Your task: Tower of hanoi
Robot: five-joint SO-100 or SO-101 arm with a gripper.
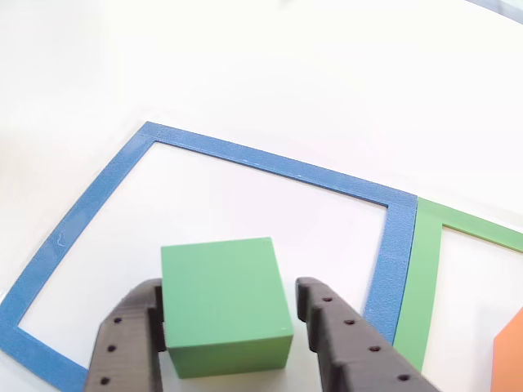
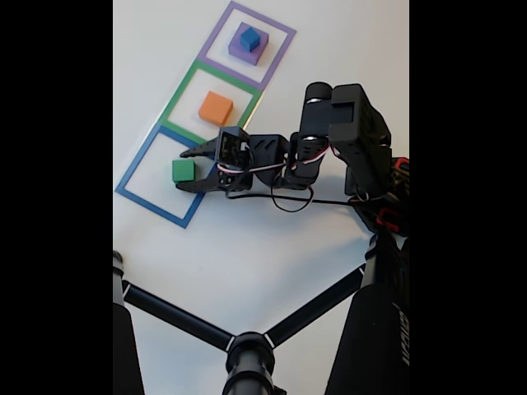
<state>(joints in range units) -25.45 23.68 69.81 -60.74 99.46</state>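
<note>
Hand (image 1: pixel 231 327) around green cube (image 1: pixel 225 302)

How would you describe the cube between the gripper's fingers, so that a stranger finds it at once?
In the fixed view, three square frames form a row on the white table. The green cube sits inside the blue frame, the end one nearest the camera, between the gripper fingers. The other cubes are orange and blue-on-purple.

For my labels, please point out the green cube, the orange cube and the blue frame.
green cube (image 1: pixel 222 294), other view, top face.
orange cube (image 2: pixel 216 108), fixed view, top face.
blue frame (image 1: pixel 270 160), other view, far strip.
</note>
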